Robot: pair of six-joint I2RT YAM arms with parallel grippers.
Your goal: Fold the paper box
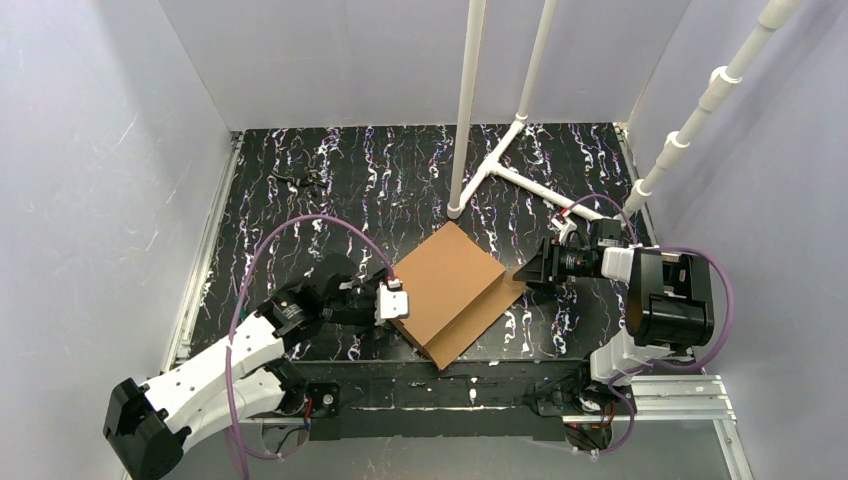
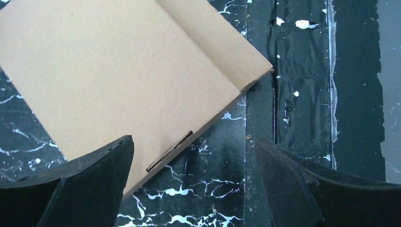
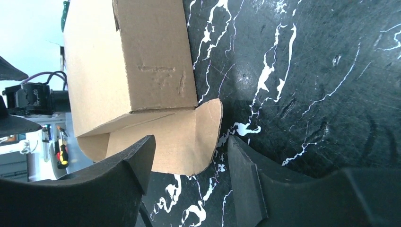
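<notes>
The paper box (image 1: 452, 288) is plain brown cardboard, lying not fully shut and turned diagonally in the middle of the black marbled table. In the left wrist view its lid (image 2: 118, 71) fills the upper left, with a slot in its near edge. My left gripper (image 1: 392, 301) is at the box's left edge, its jaws wide open (image 2: 194, 144) and holding nothing. My right gripper (image 1: 524, 270) is at the box's right corner. A rounded flap (image 3: 198, 137) sticking out of the box lies between its open fingers (image 3: 191, 142), with a gap showing on the right side.
White plastic pipes (image 1: 467, 110) stand on the table behind the box, and another (image 1: 700, 105) slants up at the right. White walls close in the left, back and right. The table's near edge (image 1: 470, 372) runs just below the box. A small dark scrap (image 1: 305, 181) lies far left.
</notes>
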